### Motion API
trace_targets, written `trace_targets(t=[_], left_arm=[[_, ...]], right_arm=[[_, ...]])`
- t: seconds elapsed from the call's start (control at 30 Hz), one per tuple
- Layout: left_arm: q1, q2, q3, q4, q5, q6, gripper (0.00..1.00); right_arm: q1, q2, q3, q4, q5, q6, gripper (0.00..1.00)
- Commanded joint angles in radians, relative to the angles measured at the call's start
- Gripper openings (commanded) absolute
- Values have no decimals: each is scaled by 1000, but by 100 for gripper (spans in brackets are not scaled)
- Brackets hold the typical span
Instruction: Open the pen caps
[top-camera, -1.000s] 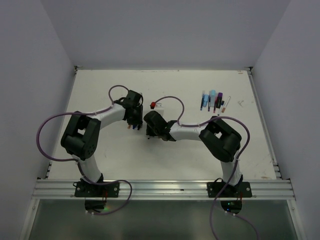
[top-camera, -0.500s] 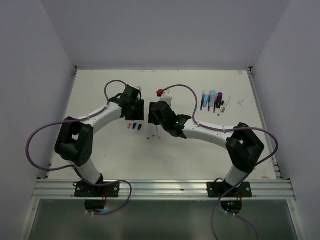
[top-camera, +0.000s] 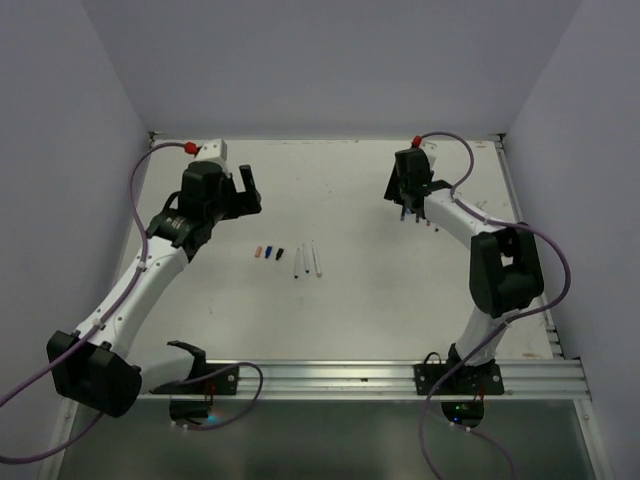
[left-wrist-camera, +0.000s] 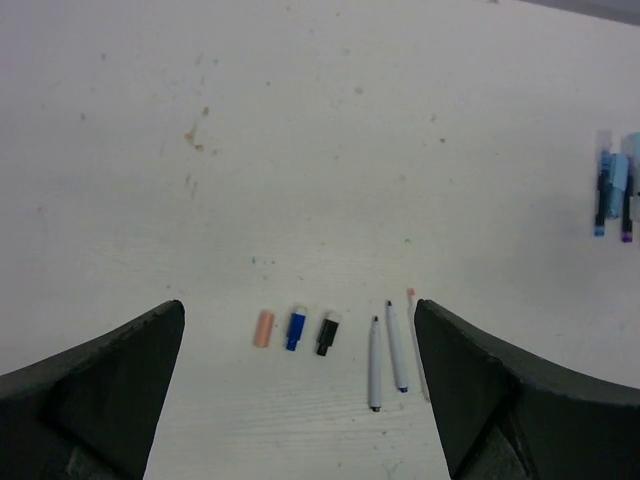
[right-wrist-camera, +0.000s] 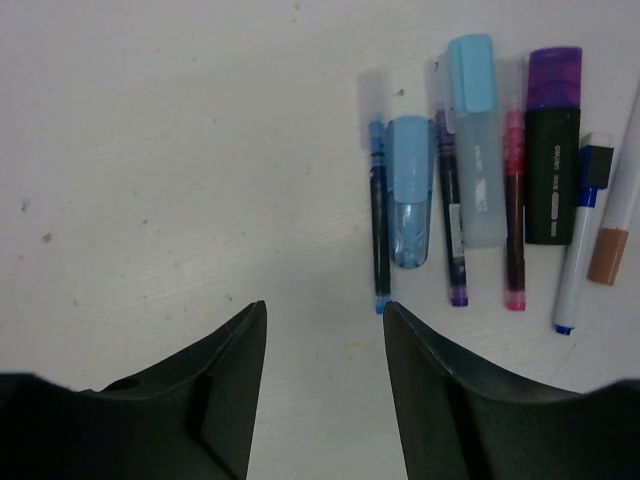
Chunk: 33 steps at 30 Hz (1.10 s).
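Both jaws empty above the bench; three caps lie loose, the other pens are capped.

My left gripper hangs high with its jaws spread wide, holding nothing. Under it, near mid-bench, an orange cap, a blue cap and a black cap lie side by side, and three thin bare pens lie roughly parallel just to their right. My right gripper has its jaws partly apart, also empty, just beside the capped row at the far right: slim blue pen, light-blue highlighter, purple pen, light-blue marker, pink pen and black marker under a purple cap.
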Motion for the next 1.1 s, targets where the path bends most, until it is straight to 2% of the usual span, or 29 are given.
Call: trace_targets(t=[0.0, 0.1, 0.13, 0.2, 0.37, 0.47, 1.07], left_arm=[[82, -58, -87, 37, -50, 43, 100], [107, -120, -160, 74, -124, 82, 100], [107, -147, -200, 88, -142, 101, 100], [109, -175, -240, 134, -181, 112, 100], [109, -227, -328, 221, -192, 121, 100], [109, -224, -331, 235, -193, 124, 100], [109, -198, -346, 257, -152, 121, 100]], right_arm=[[-61, 101, 122, -71, -115, -60, 53], [-101, 167, 186, -92, -139, -82, 48], [-115, 183, 200, -95, -141, -85, 43], [-135, 228, 245, -106, -150, -85, 42], [-158, 305, 326, -140, -156, -86, 38], [-158, 344, 351, -152, -170, -92, 34], [-161, 424, 343, -189, -138, -82, 34]])
